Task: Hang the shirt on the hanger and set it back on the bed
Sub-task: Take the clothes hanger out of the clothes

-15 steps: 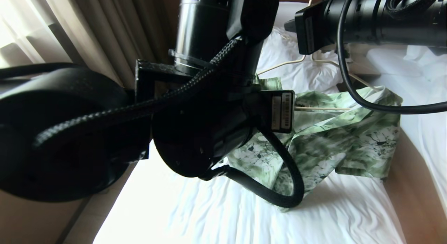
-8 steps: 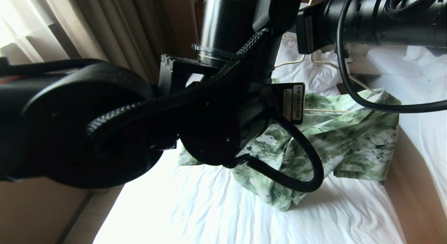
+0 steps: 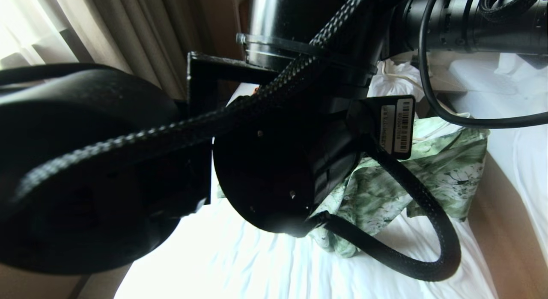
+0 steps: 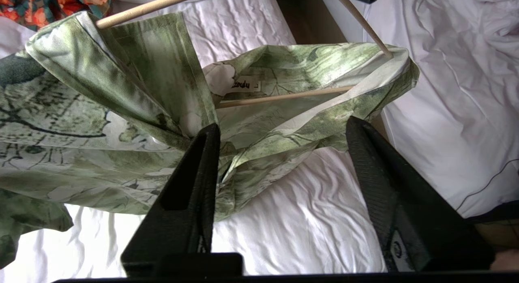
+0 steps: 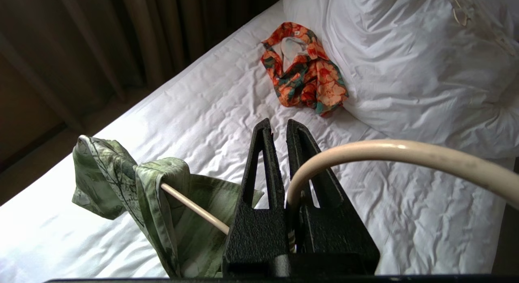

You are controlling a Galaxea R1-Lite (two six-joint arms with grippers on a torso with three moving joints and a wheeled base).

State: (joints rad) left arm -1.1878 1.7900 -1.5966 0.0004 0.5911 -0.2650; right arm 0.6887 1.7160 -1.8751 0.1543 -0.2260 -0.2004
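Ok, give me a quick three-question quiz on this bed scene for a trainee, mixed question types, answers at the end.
1. True or false: the right gripper is shut on the hanger.
2. Which garment lies beside the pillow? A) the green shirt B) the orange garment C) none
3. Fill in: the left gripper has its jaws ____, one finger against the shirt's fabric.

Key: 1 true; 2 B; 3 open.

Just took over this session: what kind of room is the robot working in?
Probably a bedroom, maybe a twin hotel room: a white-sheeted bed with a pillow, curtains alongside, and a neighbouring bed.
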